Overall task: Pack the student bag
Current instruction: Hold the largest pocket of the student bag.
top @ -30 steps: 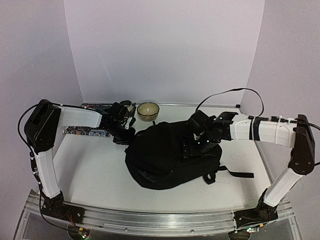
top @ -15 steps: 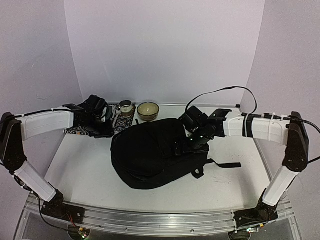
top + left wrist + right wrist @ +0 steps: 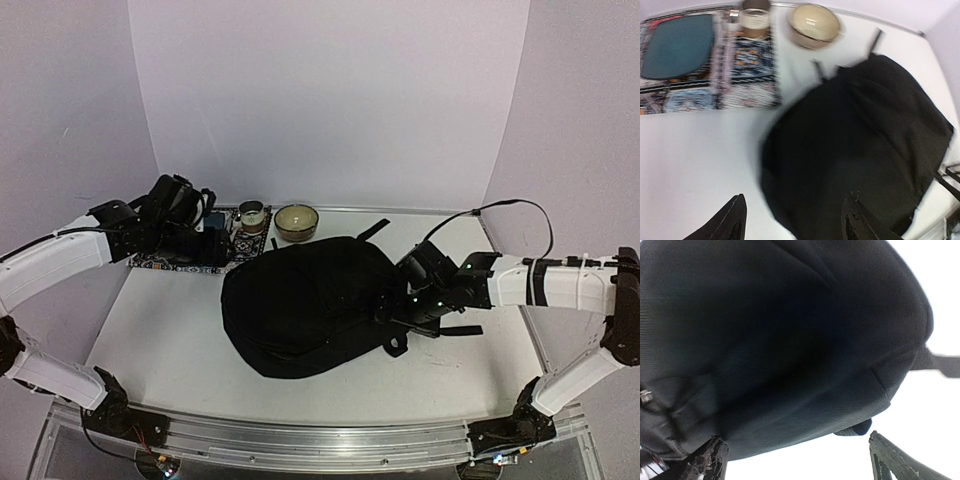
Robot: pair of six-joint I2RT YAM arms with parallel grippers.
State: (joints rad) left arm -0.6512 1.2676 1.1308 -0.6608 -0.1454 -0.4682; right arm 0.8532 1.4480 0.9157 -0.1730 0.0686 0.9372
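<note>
The student bag [image 3: 300, 305], a large black backpack, lies flat in the middle of the table; it also fills the right half of the left wrist view [image 3: 860, 145] and nearly all of the right wrist view [image 3: 790, 340]. My left gripper [image 3: 220, 250] hovers off the bag's far left corner, over the table. Its jaws [image 3: 795, 220] are open with nothing between them. My right gripper [image 3: 388, 308] sits at the bag's right side, low and close to the fabric. It is open [image 3: 797, 457], with only the bag's edge and bare table between the fingers.
A patterned mat [image 3: 705, 65] with a teal rounded rectangular item on it lies at the back left, under my left arm. A small jar [image 3: 251, 216] and a tan bowl [image 3: 296, 221] stand by the back wall. Loose black straps [image 3: 455, 330] trail from the bag's right side.
My left gripper has let go, opened and drawn back to the left. The bag has slid left. My right arm has swung down to the bag's right side.
</note>
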